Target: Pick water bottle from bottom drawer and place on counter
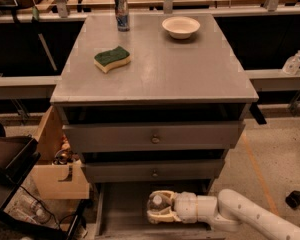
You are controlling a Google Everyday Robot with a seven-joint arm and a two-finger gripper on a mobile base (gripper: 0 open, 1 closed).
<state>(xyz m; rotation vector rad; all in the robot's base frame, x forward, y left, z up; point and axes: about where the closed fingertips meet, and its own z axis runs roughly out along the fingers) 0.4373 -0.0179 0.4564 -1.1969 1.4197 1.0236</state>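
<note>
gripper (153,206) raised above bottom drawer (121,210), entering from right | jaws closed on either side of water bottle (157,201), looks gripped | bottle upright, cap up, between jaws | bench (165,69) directly above, two drawers between

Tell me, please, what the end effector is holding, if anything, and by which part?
The end effector, raised above the bottom drawer, appears to grip the water bottle around its body, below the white cap.

gripper (152,207): glossy cream plastic, above bottom drawer (119,210)
water bottle (157,202): clear plastic, clamped between its fingers
bottom drawer: matt grey wood below it
counter (160,66): matt grey, scuffed, high above it
can (122,12): shiny metal
</note>
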